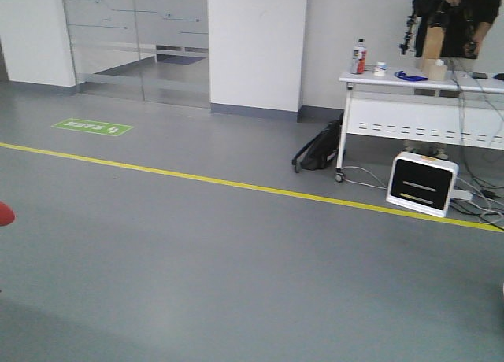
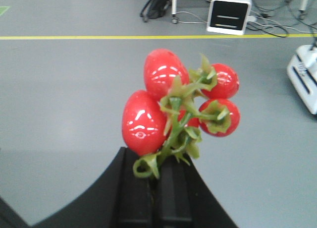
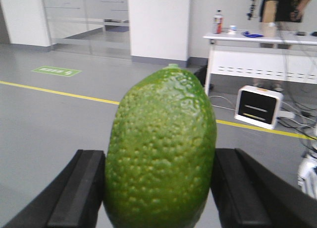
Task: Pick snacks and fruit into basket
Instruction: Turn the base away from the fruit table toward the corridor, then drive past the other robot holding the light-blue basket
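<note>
Left fingers (image 2: 133, 193) are closed tight on the green stem of a cluster of red tomatoes (image 2: 148, 114), which stands up above them over the grey floor (image 2: 59, 99); only the left wrist view shows me all of this. Right fingers (image 3: 79, 188) pinch a bumpy green fruit (image 3: 161, 148) from both sides, upright, and only the right wrist view has it; it fills the middle of that picture and blocks what lies straight behind. From the front view I get the room: a yellow line (image 1: 236, 185) across the floor, a white boxy unit with dark slots (image 1: 421, 183) standing just beyond it, a black backpack (image 1: 319, 149) beside the leg of a white tabletop (image 1: 409, 80) that carries a bottle (image 1: 359, 57), and a person (image 1: 453, 16) behind the tabletop, head out of frame.
</note>
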